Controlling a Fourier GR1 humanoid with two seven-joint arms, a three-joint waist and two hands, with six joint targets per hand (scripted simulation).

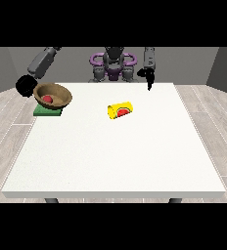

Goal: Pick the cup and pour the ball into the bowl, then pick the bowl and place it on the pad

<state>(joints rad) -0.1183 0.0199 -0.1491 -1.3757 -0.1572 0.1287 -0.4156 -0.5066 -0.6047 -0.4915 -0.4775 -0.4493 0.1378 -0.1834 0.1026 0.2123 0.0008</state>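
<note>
You have no brand, label or writing to read on anything here; every surface but the cup's is plain. Count one table (pixel 115 161), white, flat and rectangular, with a matte top; one bowl (pixel 53 95), brown and wood-like, round with a thick rim, sitting tilted on one pad (pixel 48 112), a thin green square near the table's far corner at the view's left; one ball (pixel 47 99), red and smooth, lying inside the bowl; one cup (pixel 121 109), yellow, cylindrical, lying on its side near the table's middle with the red mark on its outer side turned toward you, well apart from the bowl.

You see two hands, both black. The hand at the view's left (pixel 25 86) sits at the bowl's outer rim, touching or just beside it; it shows only as a dark rounded mass, so you cannot tell how its fingers lie or whether it has hold of the bowl. The hand at the view's right (pixel 148 78) hangs over the table's far edge with its fingers pointing straight down, relaxed, holding nothing, well apart from the cup.
</note>
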